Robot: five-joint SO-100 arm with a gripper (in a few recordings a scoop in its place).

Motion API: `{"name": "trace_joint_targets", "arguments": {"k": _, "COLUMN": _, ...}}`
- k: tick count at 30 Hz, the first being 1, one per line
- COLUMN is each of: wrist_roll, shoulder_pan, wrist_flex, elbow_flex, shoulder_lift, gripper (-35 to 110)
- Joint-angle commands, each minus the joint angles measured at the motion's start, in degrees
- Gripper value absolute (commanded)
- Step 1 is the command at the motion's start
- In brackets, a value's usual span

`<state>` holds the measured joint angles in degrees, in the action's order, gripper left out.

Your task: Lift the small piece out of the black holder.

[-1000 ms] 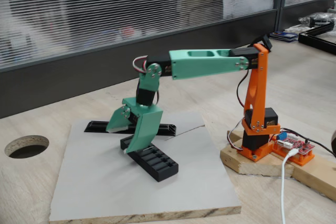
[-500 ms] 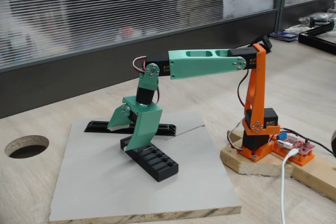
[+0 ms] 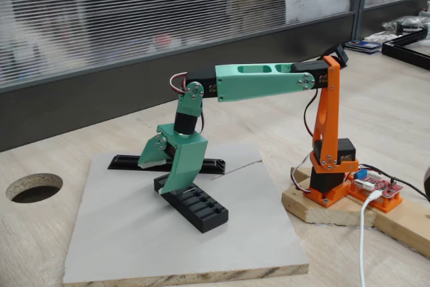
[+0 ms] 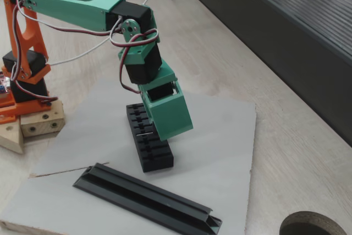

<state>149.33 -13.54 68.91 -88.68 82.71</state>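
At the centre of both fixed views, we see the gripper (image 3: 163, 189) low over the black holder (image 4: 148, 140); whether its jaws are apart we cannot tell. A skewed approach may nudge the holder or miss the small piece (image 4: 144, 134).

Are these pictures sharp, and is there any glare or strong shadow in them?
In a fixed view the arm and the slotted black block are sharp, while the blinds behind are hazy and pale. In another fixed view light is soft and even; the block casts only a faint shadow on the grey board, with no glare.
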Motion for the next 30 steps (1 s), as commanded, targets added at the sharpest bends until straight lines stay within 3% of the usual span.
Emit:
{"name": "trace_joint_targets", "arguments": {"k": 1, "wrist_roll": 0.7, "shoulder_pan": -0.9, "wrist_flex": -0.2, "elbow_flex": 0.0, "shoulder_lift": 0.4, "gripper": 59}}
{"name": "trace_joint_targets", "arguments": {"k": 8, "wrist_roll": 0.6, "shoulder_pan": -0.9, "wrist_flex": 4.0, "elbow_flex": 0.8, "shoulder_lift": -1.5, "gripper": 50}}
{"name": "trace_joint_targets", "arguments": {"k": 30, "wrist_roll": 0.7, "shoulder_pan": -4.2, "wrist_flex": 3.8, "elbow_flex": 3.0, "shoulder_lift": -1.1, "gripper": 50}}
